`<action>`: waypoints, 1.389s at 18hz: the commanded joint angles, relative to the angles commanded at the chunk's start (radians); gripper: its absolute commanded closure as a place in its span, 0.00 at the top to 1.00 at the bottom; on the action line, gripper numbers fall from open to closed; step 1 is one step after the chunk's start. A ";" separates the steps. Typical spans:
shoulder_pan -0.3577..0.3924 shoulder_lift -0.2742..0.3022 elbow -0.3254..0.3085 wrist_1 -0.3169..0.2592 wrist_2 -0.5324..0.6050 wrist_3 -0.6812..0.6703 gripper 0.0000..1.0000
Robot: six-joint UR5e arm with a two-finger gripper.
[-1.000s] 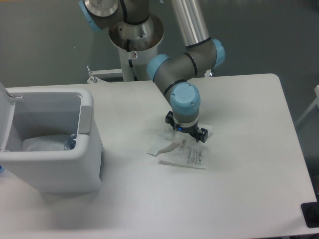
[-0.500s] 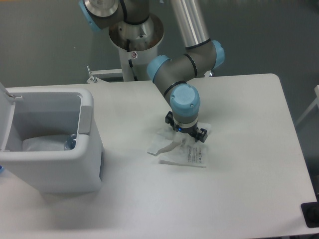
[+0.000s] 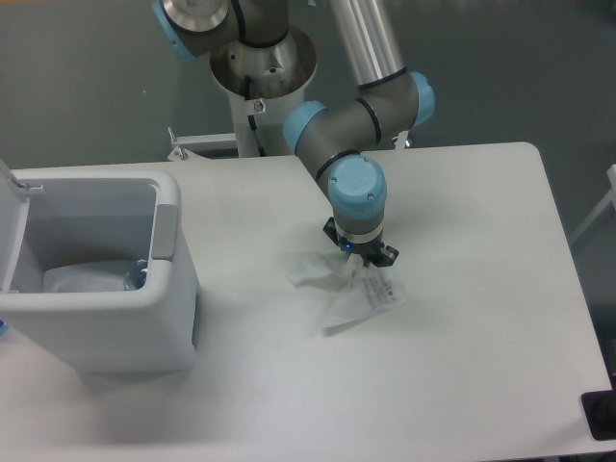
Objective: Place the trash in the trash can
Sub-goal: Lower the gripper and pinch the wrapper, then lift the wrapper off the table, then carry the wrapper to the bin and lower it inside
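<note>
1. The step in hand is, in my judgement, the pick-up of the second piece of trash: the bottle [image 3: 135, 274] lies already inside the trash can [image 3: 168, 289], with only its cap end showing at the right inner wall.
2. The hand [image 3: 363, 258] is clenched on the middle of the wrapper [image 3: 358, 298]. The wrapper's lower corner is close to the worktop [image 3: 481, 366] or touching it; I cannot tell which.
3. The wrapper is to the right of the trash can, well apart from it.
4. The next move calls for a lift high enough to pass the thick rim, then a travel to the left until the wrapper is above the opening, and only then a release.
5. The lid [image 3: 10, 226] stands open at the far left side of the trash can, so it does not block the way.
6. Between the wrapper and the trash can I see only bare worktop. The thin film may slip or flutter on the way.
</note>
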 joint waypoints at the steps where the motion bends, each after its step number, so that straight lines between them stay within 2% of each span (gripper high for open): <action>1: 0.000 0.009 0.002 0.000 0.000 -0.014 0.00; 7: 0.005 0.058 0.008 0.000 -0.012 -0.069 0.00; 13: 0.009 0.112 0.126 0.000 -0.158 -0.342 0.00; 18: 0.011 0.201 0.225 0.005 -0.325 -0.596 0.00; 22: -0.002 0.294 0.316 0.011 -0.454 -0.794 0.00; 25: -0.027 0.363 0.339 0.011 -0.537 -0.877 0.00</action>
